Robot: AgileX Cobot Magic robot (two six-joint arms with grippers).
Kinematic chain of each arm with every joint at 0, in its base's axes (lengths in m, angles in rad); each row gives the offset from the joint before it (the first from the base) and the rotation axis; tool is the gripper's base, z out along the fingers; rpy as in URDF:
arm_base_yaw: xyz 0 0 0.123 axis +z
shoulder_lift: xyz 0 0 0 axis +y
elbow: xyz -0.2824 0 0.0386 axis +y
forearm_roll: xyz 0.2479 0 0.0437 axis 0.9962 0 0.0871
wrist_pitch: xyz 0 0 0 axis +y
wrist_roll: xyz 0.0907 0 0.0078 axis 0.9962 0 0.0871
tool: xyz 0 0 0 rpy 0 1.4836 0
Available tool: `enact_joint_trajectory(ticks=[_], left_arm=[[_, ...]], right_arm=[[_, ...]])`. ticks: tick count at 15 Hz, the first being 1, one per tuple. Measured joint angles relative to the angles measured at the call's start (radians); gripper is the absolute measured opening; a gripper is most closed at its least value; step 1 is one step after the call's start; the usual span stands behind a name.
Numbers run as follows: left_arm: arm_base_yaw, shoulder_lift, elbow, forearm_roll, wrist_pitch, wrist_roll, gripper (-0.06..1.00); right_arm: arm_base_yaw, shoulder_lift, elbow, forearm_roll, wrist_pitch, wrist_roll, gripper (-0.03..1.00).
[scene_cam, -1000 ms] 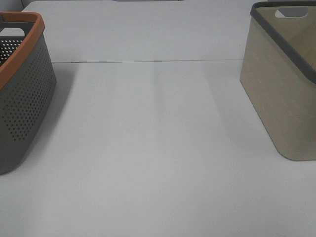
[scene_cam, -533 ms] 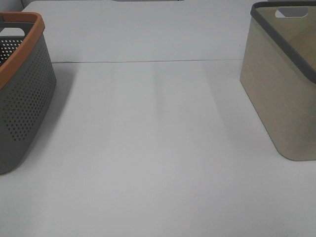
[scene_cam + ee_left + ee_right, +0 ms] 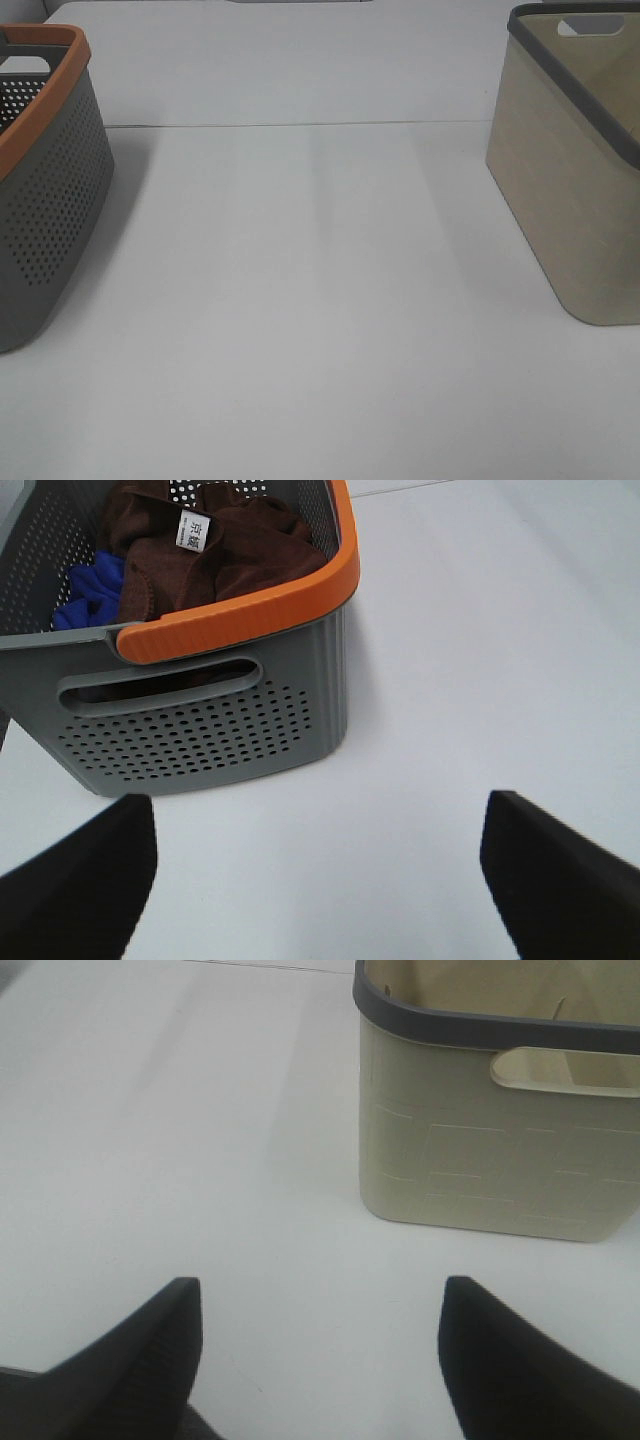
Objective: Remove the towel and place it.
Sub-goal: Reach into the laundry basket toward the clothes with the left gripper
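Note:
The towel (image 3: 205, 550), dark reddish-brown with a small white tag, lies crumpled inside the grey perforated basket with an orange rim (image 3: 240, 600), on top of a blue cloth (image 3: 85, 595). My left gripper (image 3: 318, 865) hovers open above the white table, short of that basket, with nothing between its black fingers (image 3: 80, 880). My right gripper (image 3: 320, 1350) is open too, over bare table in front of the beige basket with a dark grey rim (image 3: 500, 1150). Neither gripper appears in the exterior high view, where the grey basket (image 3: 45, 190) stands at left and the beige basket (image 3: 570, 190) at right.
The white table (image 3: 320, 300) spreads between the two baskets, with a seam line across it at the back. The beige basket's inside looks bare in the part that shows.

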Motion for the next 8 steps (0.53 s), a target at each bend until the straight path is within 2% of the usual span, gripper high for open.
enact_joint_trajectory(ticks=[8], left_arm=[[0.000, 0.000, 0.000, 0.000, 0.000, 0.000, 0.84]], right_arm=[[0.000, 0.000, 0.000, 0.000, 0.000, 0.000, 0.65]])
